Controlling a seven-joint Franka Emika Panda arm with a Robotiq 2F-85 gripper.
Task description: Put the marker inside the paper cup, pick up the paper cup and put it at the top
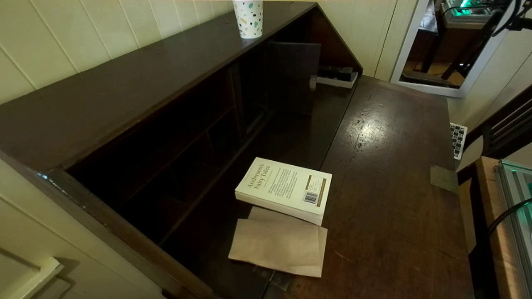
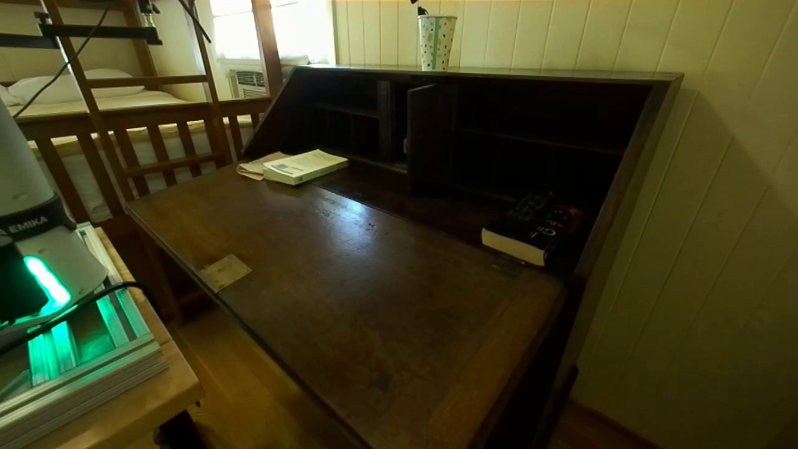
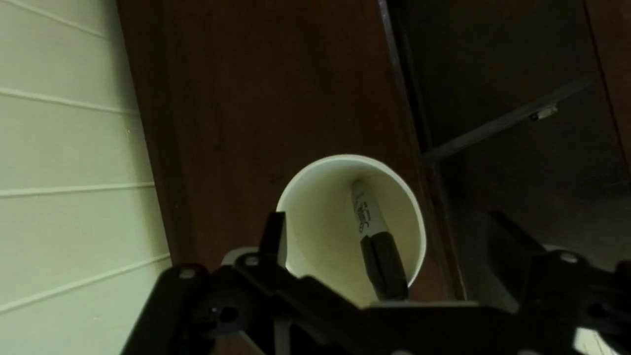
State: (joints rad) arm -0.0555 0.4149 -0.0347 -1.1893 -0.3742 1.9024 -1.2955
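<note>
The paper cup (image 1: 250,20) is standing upright on the top (image 1: 137,83), close to the front edge, white with little coloured flecks. In the wrist view you're basically peering down into it, and yep, the marker (image 3: 376,240) is in there: it leans across the inside, pale end at 12 o'clock, dark cap towards 5 o'clock.

The end effector (image 3: 387,217) is spread wide with the cup in between, and it isn't gripping anything. One jaw overlaps the rim at 9 o'clock in that view, and I can't tell if it's touching. The other is a blur out at 3 o'clock, apart from the cup. In an exterior view there's a tiny dark bit (image 2: 421,7) just above the rim, too small to say what it is.

Down on the bench (image 1: 386,199), both exterior views show a white book (image 1: 286,187) lying flat, with some brown paper (image 1: 278,245) right beside it, at 6 o'clock from the book where you can read Andersen's Fairy Tales on the cover. In an exterior view a small door (image 2: 424,137) stands ajar at 6 o'clock from the cup, with a dark book (image 2: 523,227) further down at 5. The robot arm (image 2: 22,181) is over at 9 o'clock there, green light (image 2: 48,287) glowing on its base.
</note>
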